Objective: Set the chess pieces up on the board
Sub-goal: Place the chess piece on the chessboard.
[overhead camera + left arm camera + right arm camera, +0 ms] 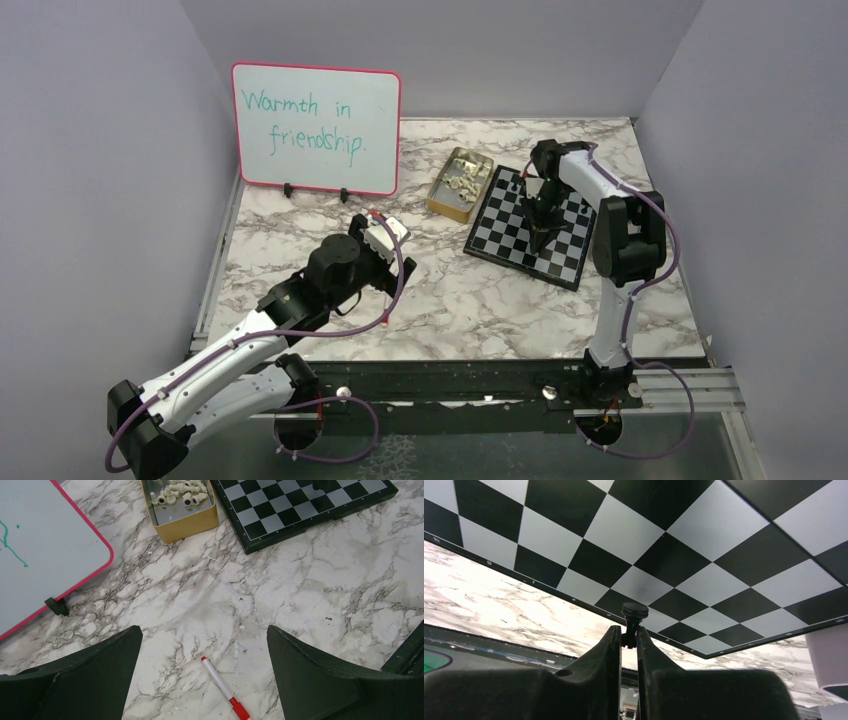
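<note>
- A pink-framed whiteboard [316, 128] with green handwriting stands on small black feet at the far left of the marble bench [450, 290].
- The left pincer [202, 630] hovers over bare marble near the middle of the bench. Its two dark fingers are spread wide apart and hold nothing.
- A white pen [222, 687] with a red cap lies on the bench under that pincer, between the fingers in the wrist view.
- A small gold tin [185, 522] sits just beside the board's left edge, holding a heap of cream chess pieces [180, 492] (too jumbled to tell one kind from another).
- The black-and-silver chessboard [530, 225] lies flat at the right of the bench, turned at an angle.
- The right pincer [628, 640] points down over the board, its fingers clamped on one black chess piece [634, 612]. The piece's round end pokes past the fingertips near the board's edge. Whether it touches the board cannot be told.
</note>
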Robot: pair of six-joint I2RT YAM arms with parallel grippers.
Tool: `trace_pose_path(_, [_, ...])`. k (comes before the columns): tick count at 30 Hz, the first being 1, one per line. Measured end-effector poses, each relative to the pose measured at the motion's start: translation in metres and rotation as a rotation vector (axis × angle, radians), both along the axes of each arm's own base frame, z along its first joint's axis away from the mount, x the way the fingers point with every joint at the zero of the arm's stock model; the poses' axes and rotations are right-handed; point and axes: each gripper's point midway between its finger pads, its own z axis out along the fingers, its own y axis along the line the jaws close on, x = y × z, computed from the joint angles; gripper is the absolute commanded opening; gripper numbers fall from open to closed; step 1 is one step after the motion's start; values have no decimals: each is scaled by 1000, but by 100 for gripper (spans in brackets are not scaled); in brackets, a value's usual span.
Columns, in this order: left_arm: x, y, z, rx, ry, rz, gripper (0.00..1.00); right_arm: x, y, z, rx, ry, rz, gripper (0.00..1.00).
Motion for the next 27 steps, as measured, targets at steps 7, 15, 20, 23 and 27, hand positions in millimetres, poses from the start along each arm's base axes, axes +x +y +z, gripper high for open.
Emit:
trace_pose_path(7, [0,0,0,-1,0,0,96,19,-4,12,-32,-64,3,20])
trace_pose_path(15, [0,0,1,-3,-2,-1,96,34,-3,21,-27,-110,10,19])
trace_pose_path(20, [-1,1,5,-13,-12,-1,96,27,3,13,1,-74,18,20])
trace_pose_path(23, [-1,1,5,-13,-12,-1,96,15,6,6,12,-34,23,22])
trace_pose_path(27, [-2,1,5,-13,-12,-1,96,-6,4,-3,6,28,27,23])
